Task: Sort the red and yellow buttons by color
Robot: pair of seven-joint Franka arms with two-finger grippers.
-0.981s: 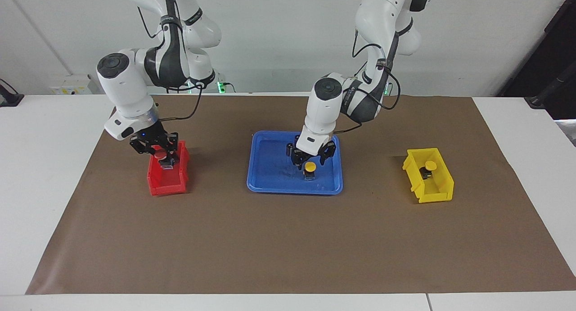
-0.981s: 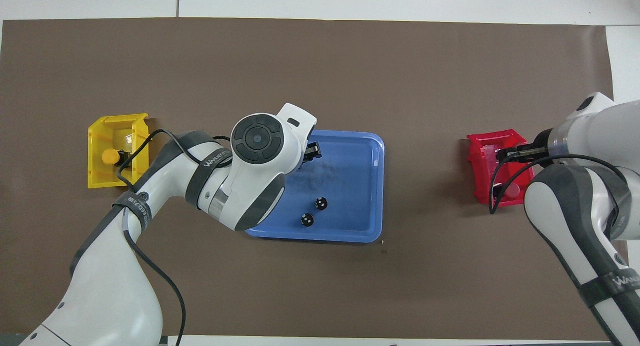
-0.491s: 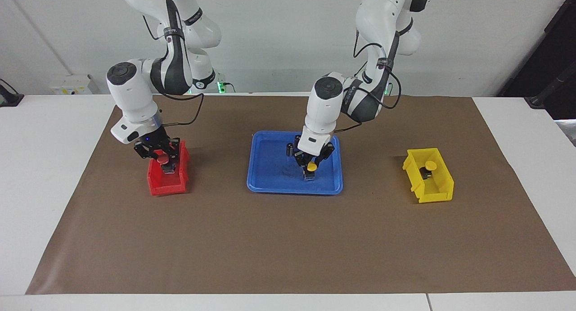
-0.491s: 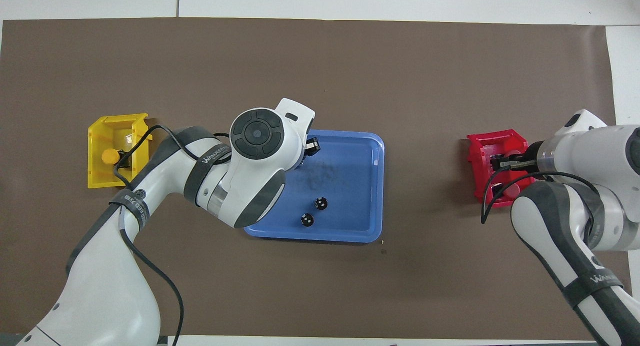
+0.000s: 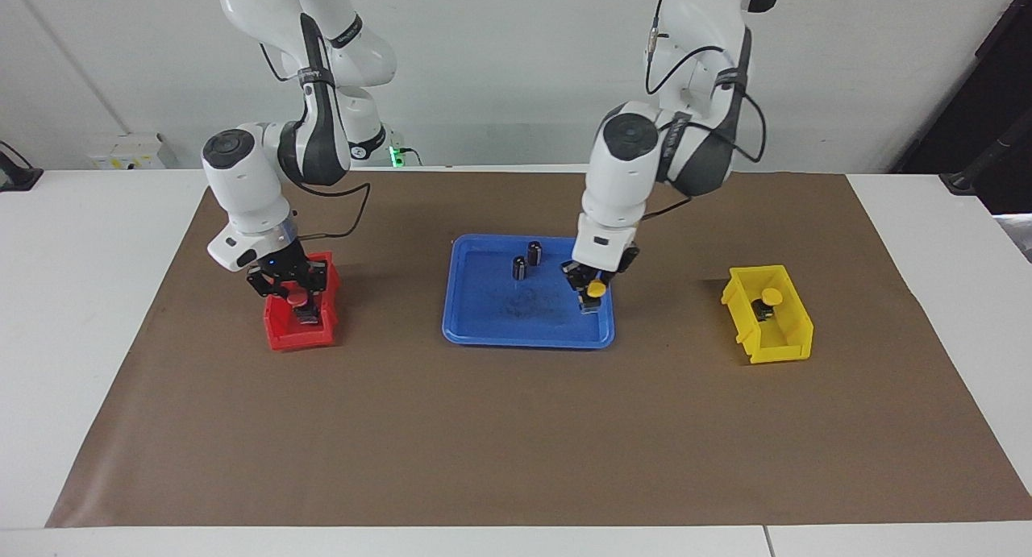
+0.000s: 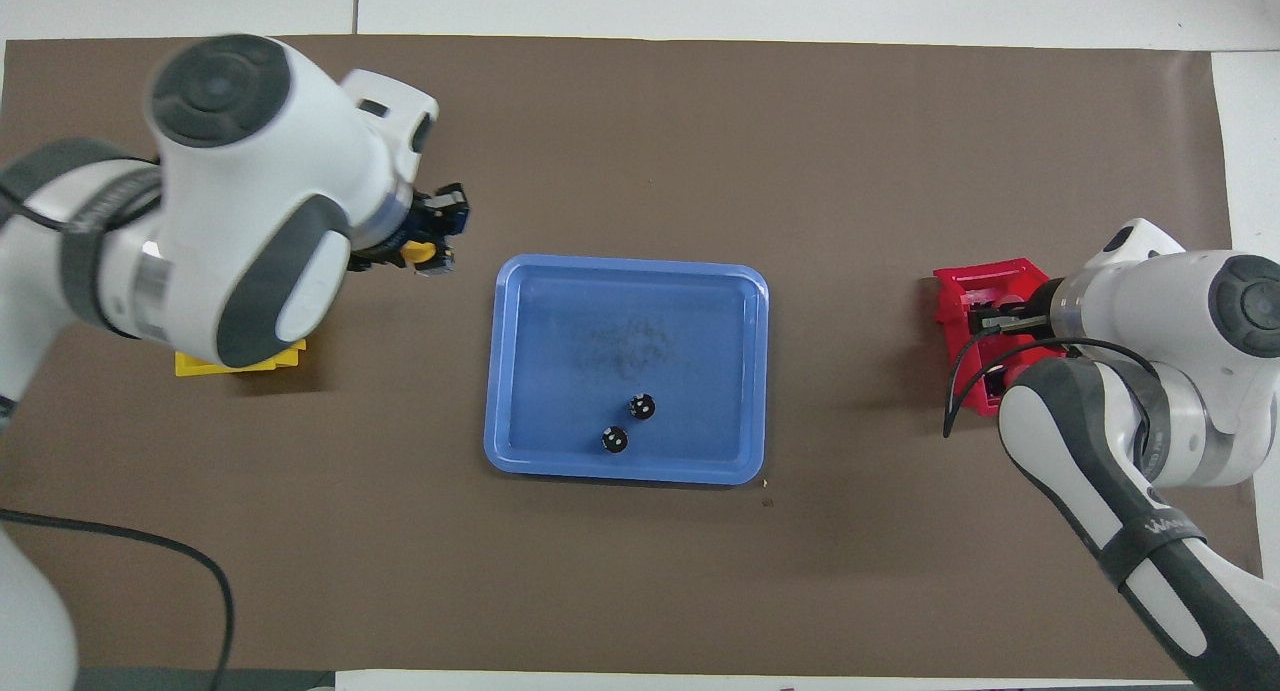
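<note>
- Left pincer (image 5: 594, 289) hangs raised on a bent arm, wrist pointing down, fingertips clamped on a yellow button (image 5: 597, 288)
- Right pincer (image 5: 297, 298) is low, wrist tilted down, arm folded at the elbow

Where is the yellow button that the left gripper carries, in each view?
Facing view: yellow button in the left gripper, over the blue tray edge.
Overhead view: same button just off the tray's corner.
Shared landmark: the two black cylinders.
</note>
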